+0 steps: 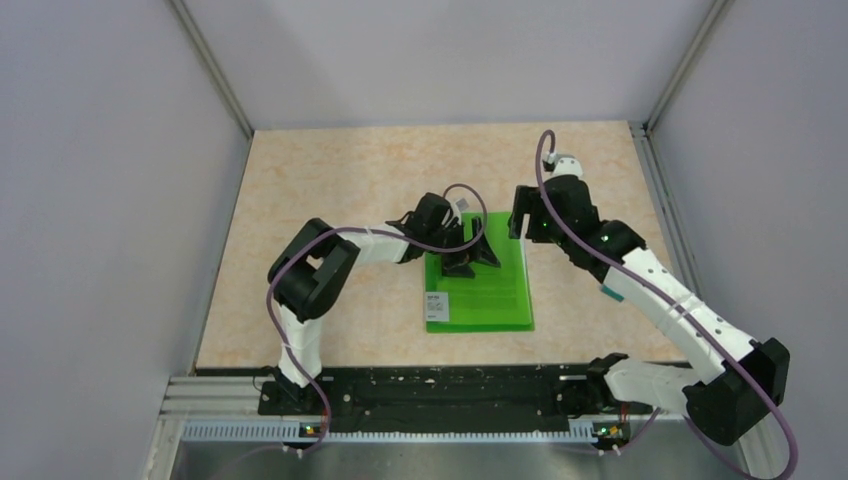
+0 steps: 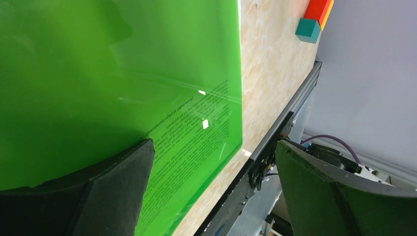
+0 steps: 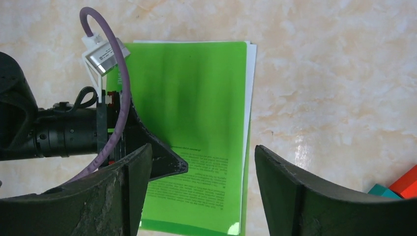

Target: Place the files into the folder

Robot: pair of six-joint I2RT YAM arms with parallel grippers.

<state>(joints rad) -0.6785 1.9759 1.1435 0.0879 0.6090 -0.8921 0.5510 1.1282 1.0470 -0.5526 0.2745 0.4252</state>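
The green folder (image 1: 485, 285) lies flat in the middle of the table with its cover down and a small white label (image 1: 436, 305) at its near left. The files (image 3: 252, 88) lie inside it: thin white edges stick out along the right side, and printed text (image 2: 196, 128) shows through the cover. My left gripper (image 1: 471, 256) hangs open over the folder's far left part, one finger (image 2: 123, 187) just above the cover. Near the folder's far right corner, my right gripper (image 1: 519, 214) is open and holds nothing. The right wrist view shows the left gripper (image 3: 162, 160) over the folder (image 3: 196, 113).
Red and teal blocks (image 3: 401, 184) sit on the table to the right of the folder, also seen as blocks (image 2: 314, 17) from the left wrist. A metal rail (image 1: 420, 395) runs along the near edge. Grey walls close in both sides and the back.
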